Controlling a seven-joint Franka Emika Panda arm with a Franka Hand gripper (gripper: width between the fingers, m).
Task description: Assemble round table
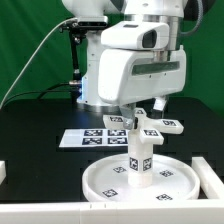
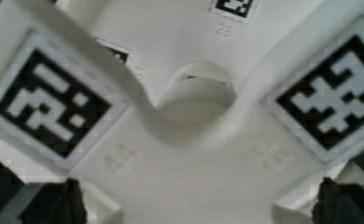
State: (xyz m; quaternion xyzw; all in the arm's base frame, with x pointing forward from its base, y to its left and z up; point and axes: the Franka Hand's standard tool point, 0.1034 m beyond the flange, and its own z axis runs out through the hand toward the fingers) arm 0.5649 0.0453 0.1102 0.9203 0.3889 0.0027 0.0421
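The large round rimmed disc (image 1: pixel 105 183) lies flat at the front of the black table. The short thick cylinder (image 1: pixel 138 163) stands upright on its middle. The small cross-shaped piece (image 1: pixel 158 126) sits on top of the cylinder, its tagged arms sticking out. My gripper (image 1: pixel 138 120) reaches down from above and is open around this piece. In the wrist view the cross-shaped piece (image 2: pixel 179 120) fills the frame with two tags showing, and it is between the dark open fingertips (image 2: pixel 46 205). The cylinder is hidden in that view.
The marker board (image 1: pixel 88 138) lies flat behind the disc. A white block (image 1: pixel 211 175) stands at the exterior view's right of the disc, and another white piece (image 1: pixel 3 172) is at the left edge. A white ledge (image 1: pixel 40 212) runs along the front.
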